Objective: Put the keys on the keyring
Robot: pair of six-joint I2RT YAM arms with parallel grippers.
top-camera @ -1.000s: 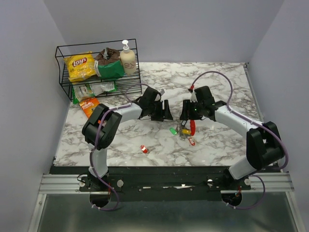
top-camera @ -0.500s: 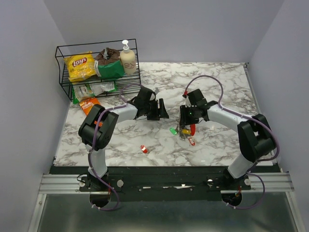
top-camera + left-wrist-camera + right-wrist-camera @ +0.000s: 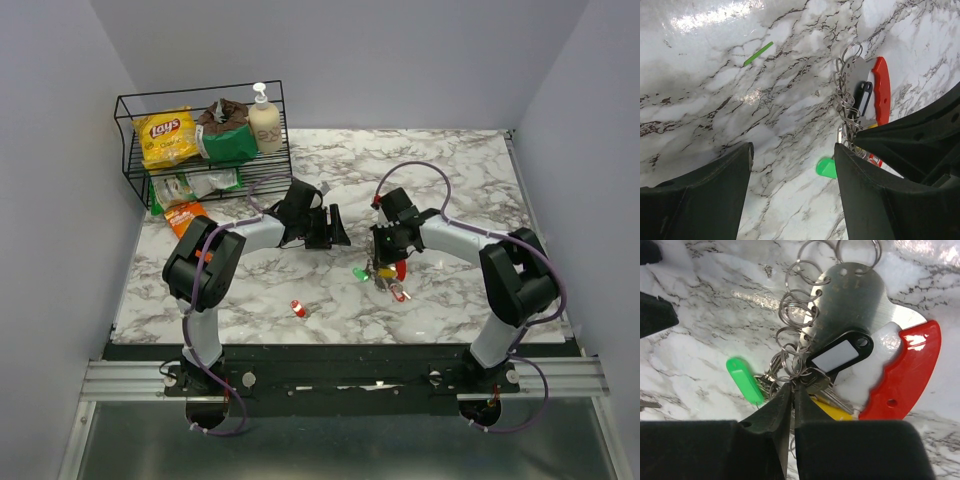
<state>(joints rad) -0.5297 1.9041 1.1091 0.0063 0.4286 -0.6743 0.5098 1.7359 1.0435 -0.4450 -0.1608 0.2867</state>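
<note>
The keyring is a red curved grip on a silvery plate with a chain of metal rings; it lies mid-table. Bunched at its rings are a green-headed key, a yellow head and a black tag. My right gripper is shut, its tips pinching a ring of that bunch. My left gripper hangs open over bare marble just left of the bunch, with the green key by its right finger. A red-headed key lies alone nearer the front.
A black wire rack at the back left holds a chip bag, a green packet and a soap bottle. An orange packet lies in front of it. A thin green sliver lies on the marble beyond the left gripper.
My right gripper has closed from open to shut on the ring bunch, after shifting left and nearer. The left gripper moved slightly left and stays open.
</note>
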